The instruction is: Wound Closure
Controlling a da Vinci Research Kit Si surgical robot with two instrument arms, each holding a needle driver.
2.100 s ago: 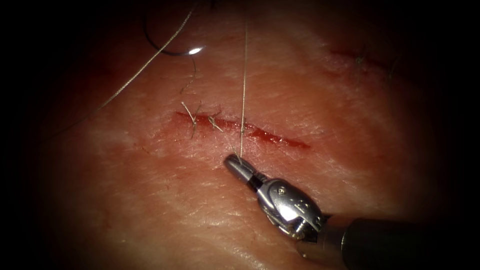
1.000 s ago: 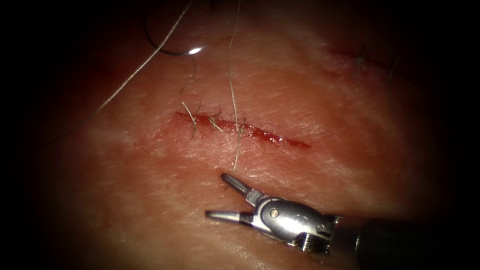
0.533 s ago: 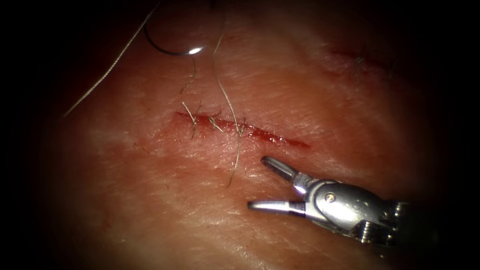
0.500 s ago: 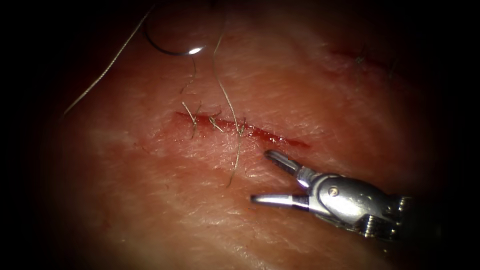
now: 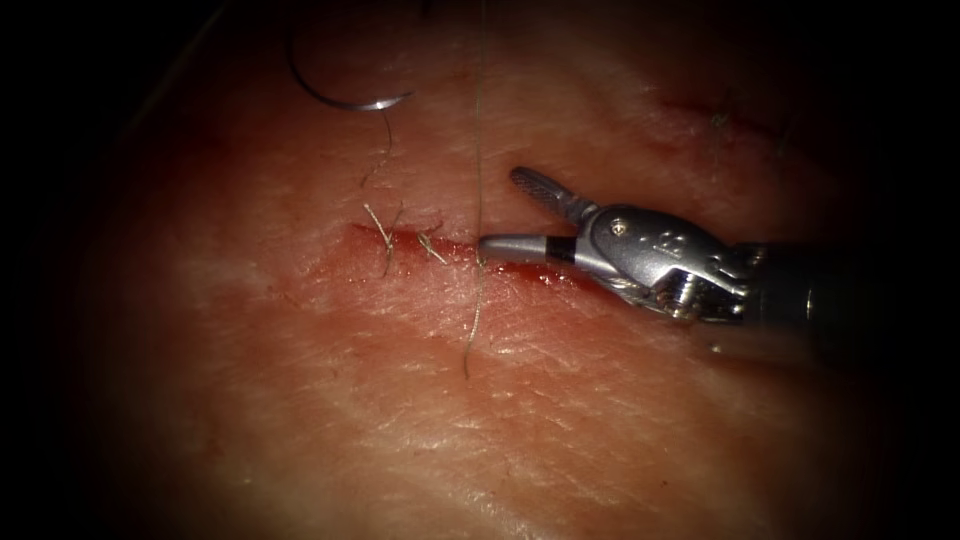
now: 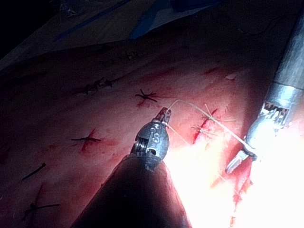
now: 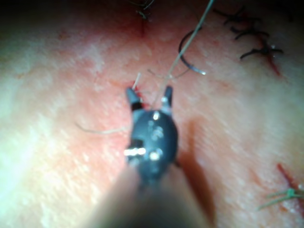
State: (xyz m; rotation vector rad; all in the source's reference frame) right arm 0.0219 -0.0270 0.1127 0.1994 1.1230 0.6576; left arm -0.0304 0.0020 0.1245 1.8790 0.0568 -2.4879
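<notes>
Right tool: the silver wristed needle driver of the right arm [image 5: 505,215] has its jaws spread wide and holds nothing; in the right wrist view [image 7: 148,97] the thread runs up between the two open jaws.
Left tool: the dark-shafted needle driver of the left arm [image 6: 164,114] pinches the thread at its tip; jaws pressed together on it.
Thread: a thin pale suture strand [image 5: 479,150] stands taut just ahead of the right tool's lower jaw tip, crossing the cut, with a short free tail [image 5: 471,335] on the tissue below that jaw.
Needle: a dark curved steel needle [image 5: 340,98] lies free on the tissue, well apart from the right tool, above and to its left; neither tool holds it.
Cut: a red slit in the pale pink pork tissue [image 5: 400,240], partly under the right tool's lower jaw, with short cut thread ends [image 5: 380,225] to its left.
Handling (judgement): thread is light, limp and slippery, likely to fray if crushed; grip it squarely mid-jaw, near the cut. Needle is stiff; hold it on the body, away from the point.
</notes>
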